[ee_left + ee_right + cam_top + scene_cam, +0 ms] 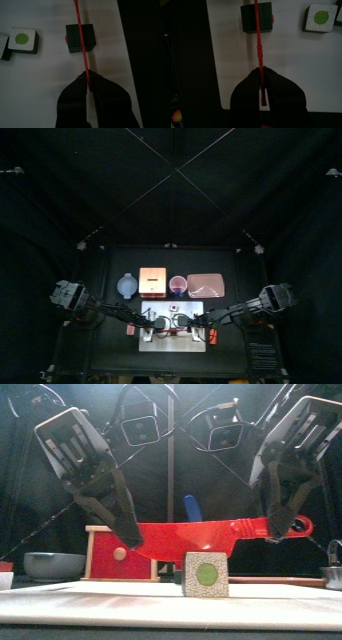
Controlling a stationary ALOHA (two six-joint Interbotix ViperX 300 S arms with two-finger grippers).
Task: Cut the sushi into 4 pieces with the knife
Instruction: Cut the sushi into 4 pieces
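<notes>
Sushi piece (pixel 205 574), red knife (pixel 201 536) level, handle rightward

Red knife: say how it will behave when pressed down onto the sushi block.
Probably flexes sideways a little: the red knife looks thin edge-on in the wrist views. Held near both ends by the left gripper and right gripper, it should not twist much. The sushi block under it looks squat, unlikely to tip.

The booth is dim: the black curtain (pixel 171 188) swallows the light, and the white board (pixel 174 343) at the near middle is among the brightest patches. Light falls from above, evenly over the board, leaving only faint, soft shadows. The red knife (pixel 214 536) stands out brightly against the dark far side.
</notes>
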